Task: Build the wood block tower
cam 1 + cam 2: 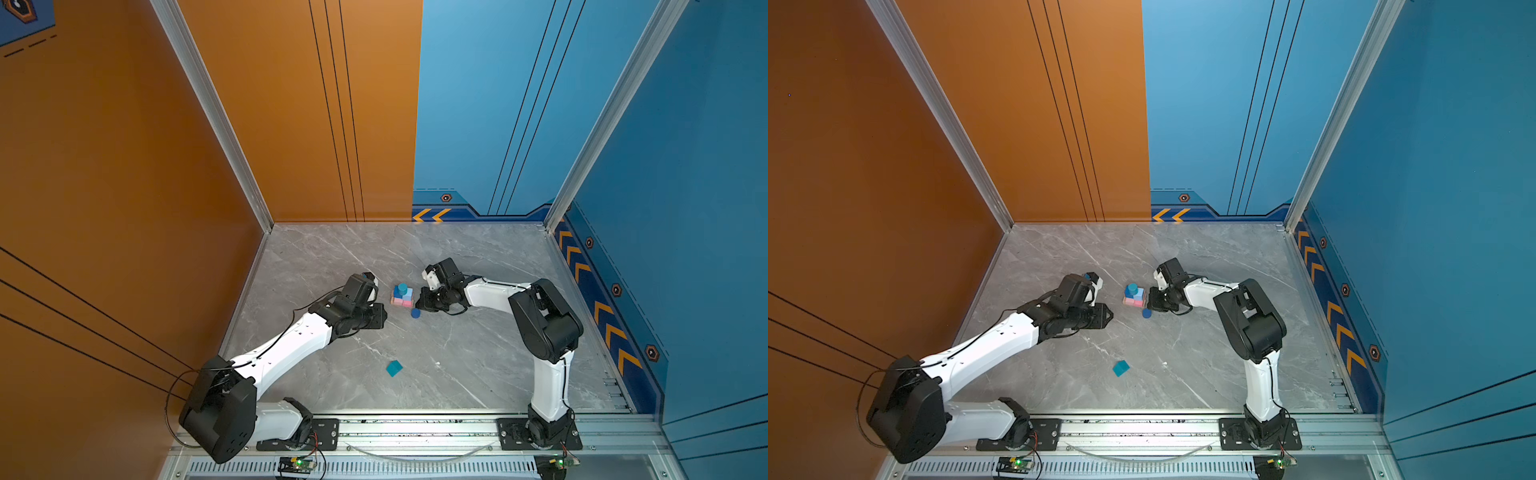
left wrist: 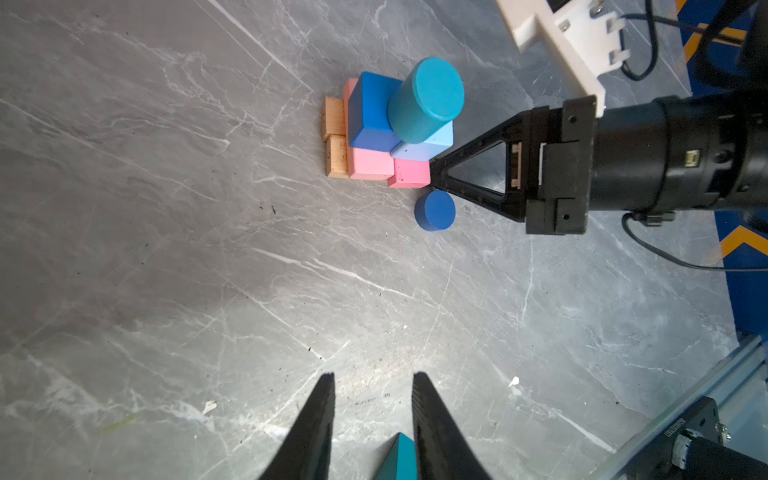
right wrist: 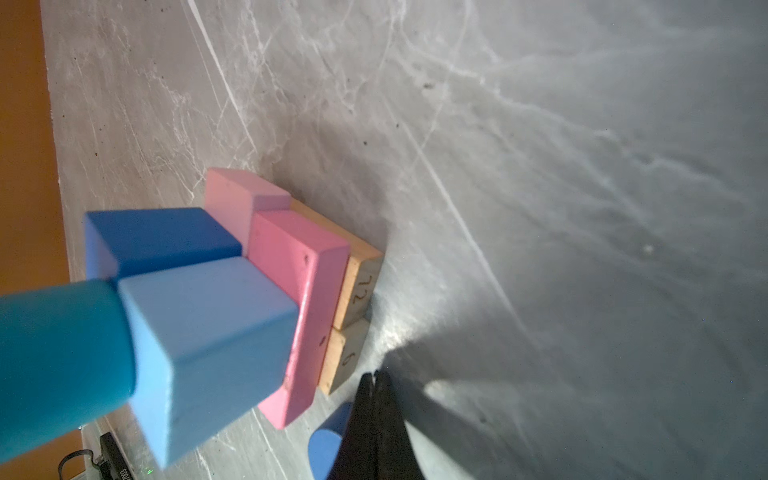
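**Tower half built, two blocks loose**

In both top views the left hand point(image 1: 384, 316) point(image 1: 1111, 316) hovers just left of the tower point(image 1: 402, 296) point(image 1: 1135, 296). The left wrist view shows its fingers point(image 2: 320, 415) spread with nothing between them.

The teal cube point(image 1: 394, 368) lies alone on the grey surface point(image 1: 478, 353), nearer the rail and well apart from everything else.

The tower stands mid-surface. Two tan bars point(image 2: 334, 137) lie side by side at the bottom, with two pink bars point(image 2: 370, 164) on them. A dark-blue cube point(image 2: 370, 108) and a light-blue cube point(image 2: 432, 143) sit next to each other on the pink bars, and a teal cylinder point(image 2: 428, 97) stands upright on top.

The dark-blue cylinder point(image 2: 435, 210) rests on the surface just beside the tower's base.

The right hand point(image 3: 376, 374) point(image 2: 432, 171) is low at the tower's right. Its fingers are pressed together, holding nothing, and the tip is just beside the base and the dark-blue cylinder. Whether it touches either, I cannot tell.
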{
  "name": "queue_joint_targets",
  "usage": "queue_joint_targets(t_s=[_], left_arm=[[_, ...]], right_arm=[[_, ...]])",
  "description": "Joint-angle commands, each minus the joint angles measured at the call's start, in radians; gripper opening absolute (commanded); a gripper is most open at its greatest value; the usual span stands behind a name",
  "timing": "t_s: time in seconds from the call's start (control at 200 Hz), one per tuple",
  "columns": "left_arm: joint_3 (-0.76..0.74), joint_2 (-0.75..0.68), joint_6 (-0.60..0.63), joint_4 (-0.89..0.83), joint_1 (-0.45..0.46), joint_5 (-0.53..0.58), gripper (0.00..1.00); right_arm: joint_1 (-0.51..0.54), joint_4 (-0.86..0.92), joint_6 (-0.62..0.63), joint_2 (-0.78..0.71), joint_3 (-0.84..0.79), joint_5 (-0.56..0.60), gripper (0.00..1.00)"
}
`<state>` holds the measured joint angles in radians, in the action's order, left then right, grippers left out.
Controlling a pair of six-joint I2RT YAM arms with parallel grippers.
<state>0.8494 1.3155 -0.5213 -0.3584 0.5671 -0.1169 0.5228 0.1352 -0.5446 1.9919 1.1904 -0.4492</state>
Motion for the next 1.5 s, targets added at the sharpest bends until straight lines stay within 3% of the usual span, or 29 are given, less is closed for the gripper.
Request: queue_joint_targets(t_s=[0.0,0.335,0.866,1.497], left_arm=[[0.025,0.025,0.015,-0.002,-0.015,0.002,0.35],[0.105,0.123,0.046,0.008,-0.029,-0.008,0.34],[0.282,0.316,0.076,0.001,-0.036,-0.004,0.51],[0.365,0.428,0.086,-0.034,-0.038,0.027,0.55]], right_arm=[[0.023,0.041,-0.014,-0.024,-0.045,0.008,0.0],[0.038,0.02,-0.037,-0.068,-0.109,0.01,0.0],[0.056,-0.014,-0.057,-0.079,-0.147,-0.006,0.0],[0.039,-0.03,-0.063,-0.095,-0.174,-0.011,0.0]])
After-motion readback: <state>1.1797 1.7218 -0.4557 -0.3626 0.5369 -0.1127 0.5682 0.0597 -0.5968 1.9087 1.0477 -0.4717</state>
